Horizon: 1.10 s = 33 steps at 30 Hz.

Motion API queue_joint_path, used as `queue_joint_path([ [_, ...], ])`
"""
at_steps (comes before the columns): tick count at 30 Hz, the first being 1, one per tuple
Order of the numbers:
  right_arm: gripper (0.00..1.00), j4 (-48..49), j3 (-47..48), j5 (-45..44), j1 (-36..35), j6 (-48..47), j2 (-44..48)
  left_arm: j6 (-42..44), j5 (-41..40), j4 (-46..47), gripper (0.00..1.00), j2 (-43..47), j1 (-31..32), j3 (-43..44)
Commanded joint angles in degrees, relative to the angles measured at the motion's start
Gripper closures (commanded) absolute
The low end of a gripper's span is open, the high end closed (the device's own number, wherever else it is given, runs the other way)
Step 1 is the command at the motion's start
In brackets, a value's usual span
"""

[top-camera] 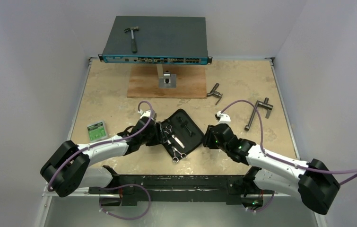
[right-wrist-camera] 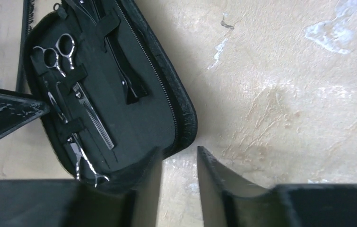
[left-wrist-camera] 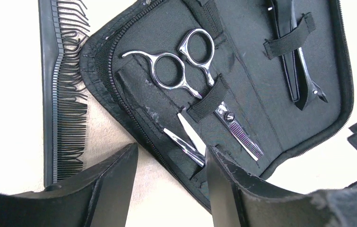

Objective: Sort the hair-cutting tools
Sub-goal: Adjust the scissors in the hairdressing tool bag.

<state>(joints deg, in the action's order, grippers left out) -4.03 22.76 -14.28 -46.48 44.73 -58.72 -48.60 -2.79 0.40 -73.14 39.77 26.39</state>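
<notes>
**Grippers flank the open case; comb lies outside it**

From the top view I have the black zip case [top-camera: 195,137] lying open at mid-table. The left gripper [top-camera: 159,135] sits at its 9 o'clock and the right gripper [top-camera: 208,137] at its 3 o'clock. I read that flanking stance as a way to keep the case from sliding while tools go in.

The left fingers [left-wrist-camera: 115,184] are released and set apart. The case's zip edge and bare table show between them, and they grasp nothing. The right fingers [right-wrist-camera: 214,184] are also apart, over bare table just off the case's rim, and hold nothing.

The thinning scissors [left-wrist-camera: 228,116] sit under an elastic strap in one half of the case. The second scissors [left-wrist-camera: 188,147] lie just beside them, pointing the opposite way, probably so the ring handles do not crowd each other. The hair clip [left-wrist-camera: 299,80] is strapped into the other half, at 2 o'clock in the left wrist view. The comb [left-wrist-camera: 48,94] lies on the table at 9 o'clock in that view, just beside the zip. I judge it to be the one piece not yet stowed.

Several things are hidden from me:
- A left finger hides the second scissors' handles in the left wrist view.
- The frame cuts off the clip's far end.
- The comb's near end runs behind a finger, and from above the left arm covers the comb.
- A dark fingertip at 9 o'clock in the right wrist view reaches the case's edge, but I cannot tell whether it touches.
</notes>
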Motion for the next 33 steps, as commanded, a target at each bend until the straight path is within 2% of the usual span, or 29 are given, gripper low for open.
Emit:
queue_joint_path([
  [1,0.63,-8.61,7.11,-2.14,-0.26,-4.21,2.92,0.09,-1.53,-1.29,0.46,0.07,-0.01,-0.83],
  [4,0.62,-10.15,11.28,-0.58,-1.4,-6.31,1.27,-0.18,-1.73,0.73,0.46,0.35,-0.01,-0.95],
  [9,0.61,-6.44,16.67,7.93,-4.78,-11.36,-6.95,-0.85,-1.78,1.77,0.47,-0.39,-0.04,-1.67],
  [15,0.49,-7.13,23.56,7.36,-13.22,-16.21,-18.4,-1.67,-2.34,2.06,0.51,0.3,-0.04,-2.95],
  [22,0.4,-8.43,26.79,4.25,-19.74,-16.61,-24.64,-1.59,-3.25,1.86,0.52,2.75,-0.04,-4.43],
  [33,0.45,-7.48,30.22,-1.17,-21.11,-13.03,-33.68,-2.18,-2.66,2.92,0.52,4.19,-0.04,-6.54],
])
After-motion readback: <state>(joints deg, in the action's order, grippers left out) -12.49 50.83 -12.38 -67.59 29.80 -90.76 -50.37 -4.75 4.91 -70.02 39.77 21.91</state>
